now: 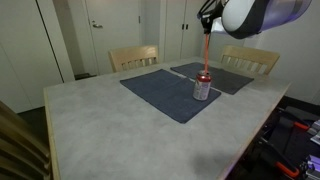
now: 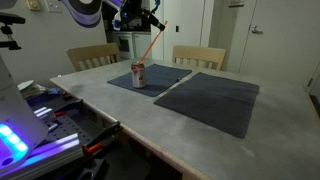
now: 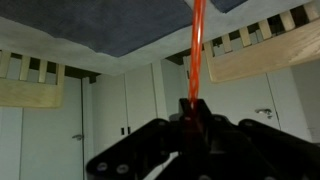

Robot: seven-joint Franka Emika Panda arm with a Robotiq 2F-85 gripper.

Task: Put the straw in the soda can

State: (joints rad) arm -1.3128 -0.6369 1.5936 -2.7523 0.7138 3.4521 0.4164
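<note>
The grey tabletop [image 1: 90, 120] is filling most of both exterior views; a dark placemat [image 1: 160, 95] is lying across its middle. The soda can [image 1: 202, 87] is standing upright on that mat, right of centre in the frame. At the top edge the fingers [image 3: 207, 125] are pinching tight on the upper end of the red straw [image 1: 205, 52]; the straw is slanting down, its lower tip meeting the can's silver top. I cannot tell whether it is entering the opening; lowering and releasing are seemingly remaining.
</note>
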